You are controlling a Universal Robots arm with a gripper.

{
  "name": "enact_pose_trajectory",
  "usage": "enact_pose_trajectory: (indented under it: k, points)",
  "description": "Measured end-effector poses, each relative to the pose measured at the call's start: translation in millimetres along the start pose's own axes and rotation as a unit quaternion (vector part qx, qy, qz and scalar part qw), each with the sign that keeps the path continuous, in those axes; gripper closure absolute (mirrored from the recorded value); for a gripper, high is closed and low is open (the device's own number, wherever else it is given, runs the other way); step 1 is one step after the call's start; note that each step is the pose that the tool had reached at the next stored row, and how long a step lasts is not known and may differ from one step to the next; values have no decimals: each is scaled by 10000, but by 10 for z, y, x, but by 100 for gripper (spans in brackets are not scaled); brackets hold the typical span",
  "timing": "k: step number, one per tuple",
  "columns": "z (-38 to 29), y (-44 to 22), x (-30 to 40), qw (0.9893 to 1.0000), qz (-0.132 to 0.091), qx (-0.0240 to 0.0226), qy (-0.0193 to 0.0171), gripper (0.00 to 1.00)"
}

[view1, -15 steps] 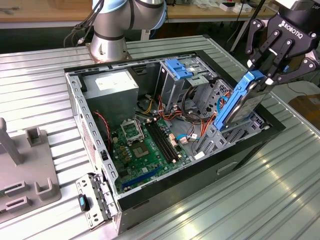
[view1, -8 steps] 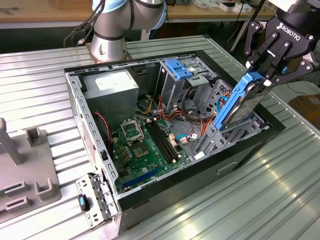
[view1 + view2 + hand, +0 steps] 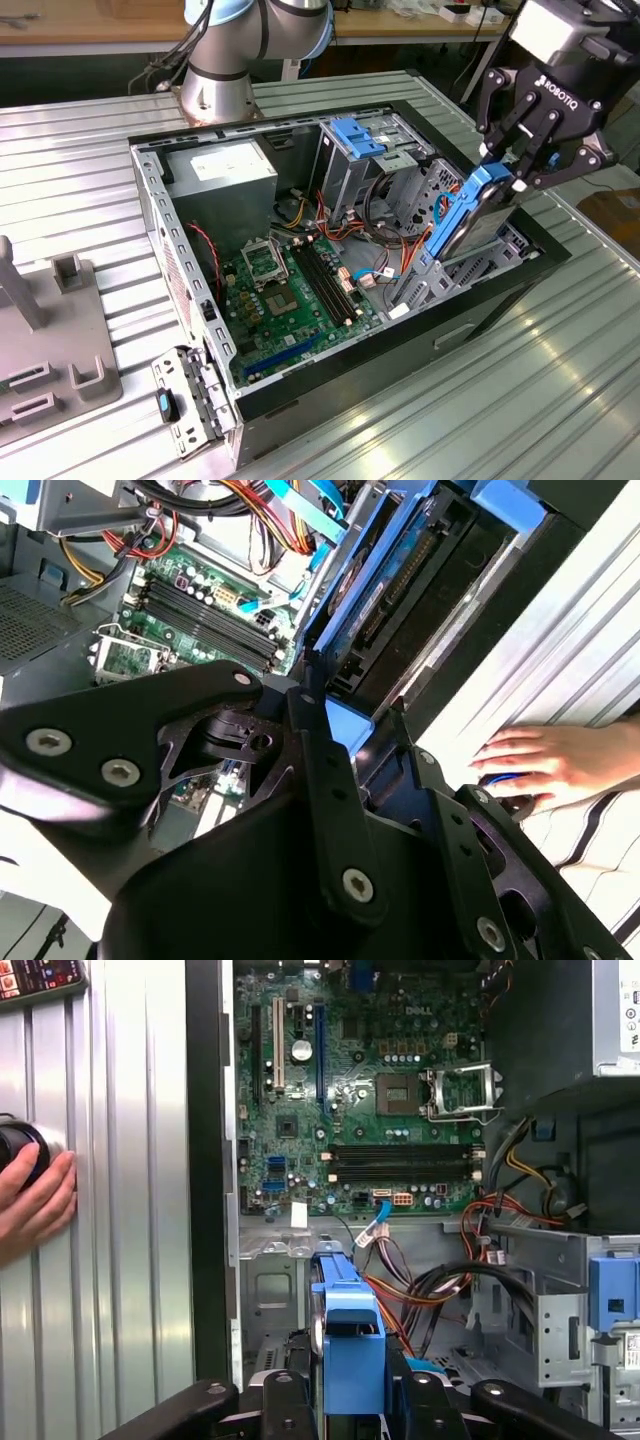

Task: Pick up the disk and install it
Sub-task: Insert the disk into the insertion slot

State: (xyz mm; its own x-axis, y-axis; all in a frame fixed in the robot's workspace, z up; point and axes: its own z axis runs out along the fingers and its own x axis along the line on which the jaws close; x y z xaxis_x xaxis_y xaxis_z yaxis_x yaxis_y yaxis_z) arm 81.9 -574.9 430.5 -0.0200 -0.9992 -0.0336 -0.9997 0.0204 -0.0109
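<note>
1. Gripping one disk (image 3: 478,225), with the gripper (image 3: 520,160) closed on the blue rail frame (image 3: 345,1335) at the disk's upper end, one finger on each side.
2. Showing one line of white lettering (image 3: 565,93) on the gripper's black body, left unread here.
3. Holding the disk tilted, its lower end dipping into the one open computer case (image 3: 420,345) directly beneath the fingers, close to the case wall.
4. Reaching down over that wall from above, wrist pointing straight down toward the case interior.
5. Working just beside one person's hand (image 3: 35,1205), which is lying on the ribbed metal table (image 3: 520,400) outside the wall and touching one dark round object (image 3: 15,1145).
6. Hanging to the side of one green motherboard (image 3: 290,300), flat on the case floor and bearing small white print.
7. Facing, further off, one blue latch (image 3: 358,135) atop one metal cage (image 3: 340,175).
8. Facing, further still, one grey power-supply box (image 3: 220,175) carrying one white label (image 3: 222,160), with the arm base (image 3: 215,90) standing beyond the case.
</note>
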Motion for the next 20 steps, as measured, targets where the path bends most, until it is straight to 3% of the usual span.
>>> enact_pose_trajectory:
  k: [5,7,11,15,16,17,20]
  points:
    - [173,2,6,10000,5,0,0,64]
    - [292,3,11,10000,6,0,0,64]
    - [410,5,18,10000,7,0,0,64]
    - [579,6,25,10000,9,0,3,64]
    - [580,6,25,10000,10,0,6,64]
    - [579,6,25,10000,9,0,8,56]
    - [579,6,25,10000,9,0,12,56]
